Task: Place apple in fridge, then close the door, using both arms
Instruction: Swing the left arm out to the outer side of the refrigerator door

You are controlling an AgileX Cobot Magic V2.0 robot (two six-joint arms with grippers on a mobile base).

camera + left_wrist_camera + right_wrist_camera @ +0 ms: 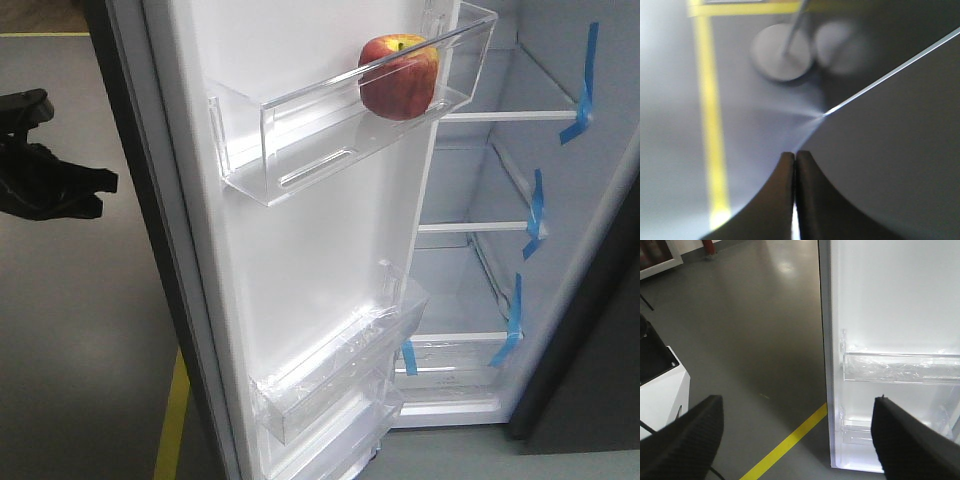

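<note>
Left tool (795,167) is pressed together; right tool (797,402) is spread and empty. The apple (398,78) sits in the upper bin (300,165) of the open door (300,270). This door looks stiff and heavy; better to push flat near its free edge.

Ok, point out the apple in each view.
Exterior front: apple top centre-right, in the upper clear bin of the door.
Left wrist: not in it.
Right wrist: not in it; only the lower door bins show.
Shared landmark: the yellow floor line, in all three.
</note>
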